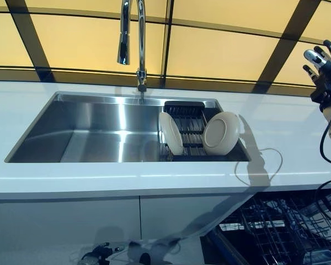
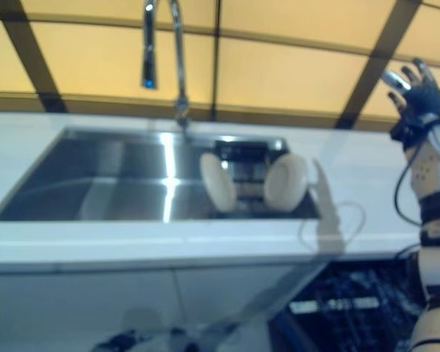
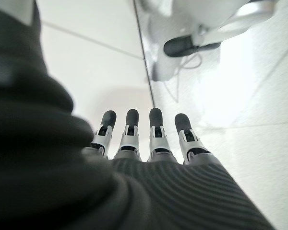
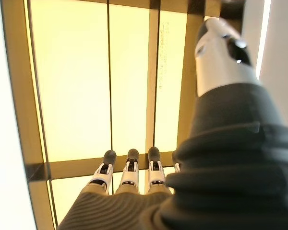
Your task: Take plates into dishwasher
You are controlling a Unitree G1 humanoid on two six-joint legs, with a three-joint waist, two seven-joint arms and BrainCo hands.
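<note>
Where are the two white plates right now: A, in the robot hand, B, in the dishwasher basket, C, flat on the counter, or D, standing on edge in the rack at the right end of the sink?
D: both plates stand on edge in the dark rack inside the sink, untouched.

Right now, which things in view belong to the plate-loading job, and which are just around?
Job:
left plate, standing in the sink rack
right plate, same rack
dish rack
open dishwasher's lower rack
right hand, raised, open
left hand, open, hanging by the floor

Around:
faucet
sink
white counter
</note>
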